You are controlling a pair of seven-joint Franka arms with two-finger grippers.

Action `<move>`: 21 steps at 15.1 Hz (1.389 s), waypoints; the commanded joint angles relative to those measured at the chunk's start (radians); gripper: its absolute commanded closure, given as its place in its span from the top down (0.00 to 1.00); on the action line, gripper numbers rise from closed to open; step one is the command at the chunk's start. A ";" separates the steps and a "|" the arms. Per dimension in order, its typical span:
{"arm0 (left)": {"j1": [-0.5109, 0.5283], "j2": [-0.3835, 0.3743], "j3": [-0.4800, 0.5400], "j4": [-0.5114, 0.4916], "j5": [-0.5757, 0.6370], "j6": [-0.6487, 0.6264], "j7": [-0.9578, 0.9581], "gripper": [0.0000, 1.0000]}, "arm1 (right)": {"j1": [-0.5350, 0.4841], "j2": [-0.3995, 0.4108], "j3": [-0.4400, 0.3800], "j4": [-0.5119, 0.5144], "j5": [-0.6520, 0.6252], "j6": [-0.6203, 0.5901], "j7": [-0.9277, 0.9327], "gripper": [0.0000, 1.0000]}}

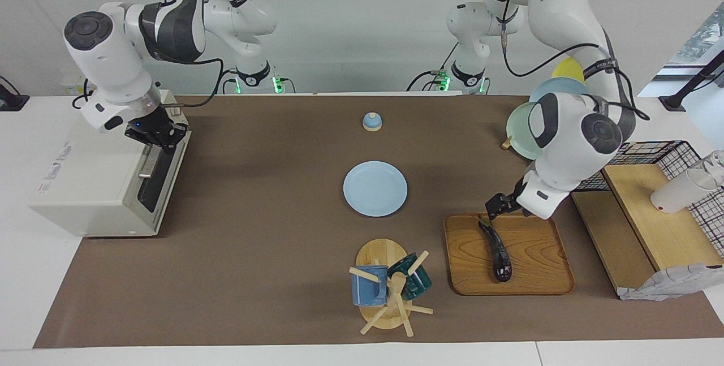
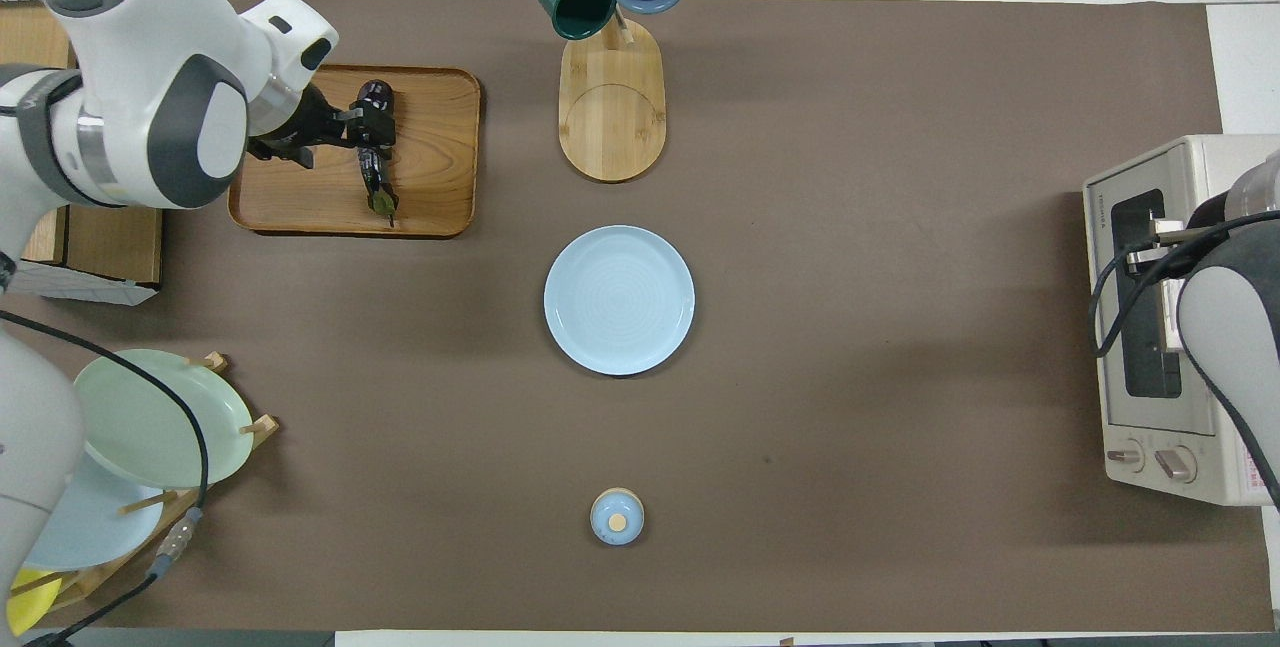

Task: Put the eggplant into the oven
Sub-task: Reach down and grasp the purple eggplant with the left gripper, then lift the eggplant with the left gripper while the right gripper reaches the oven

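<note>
The eggplant (image 1: 499, 253) lies on a wooden tray (image 1: 537, 264) toward the left arm's end of the table, its stem end pointing to the robots. It also shows in the overhead view (image 2: 373, 172) on the tray (image 2: 430, 157). My left gripper (image 1: 494, 207) hangs low over the eggplant's thick half; in the overhead view it (image 2: 360, 127) covers part of that half. The off-white oven (image 1: 96, 179) stands at the right arm's end with its door closed. My right gripper (image 1: 157, 133) is at the door's top edge by the bar handle, also in the overhead view (image 2: 1160, 237).
A light blue plate (image 1: 375, 188) lies mid-table, with a mug tree (image 1: 387, 287) farther out and a small blue lidded knob (image 1: 371, 121) nearer the robots. A plate rack (image 2: 150, 417) and a black wire-and-wood rack (image 1: 645, 213) flank the tray.
</note>
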 commanded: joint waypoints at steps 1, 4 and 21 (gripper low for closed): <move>-0.007 0.074 0.004 0.049 0.026 0.088 0.002 1.00 | -0.061 -0.026 0.010 -0.037 -0.026 0.026 -0.049 0.00; -0.007 0.077 0.003 0.016 0.104 0.148 0.012 1.00 | -0.095 -0.036 0.010 -0.101 -0.026 0.056 -0.058 0.00; 0.001 0.060 0.003 -0.127 0.101 0.343 0.015 0.83 | 0.023 0.053 0.015 -0.271 0.031 0.406 0.025 0.00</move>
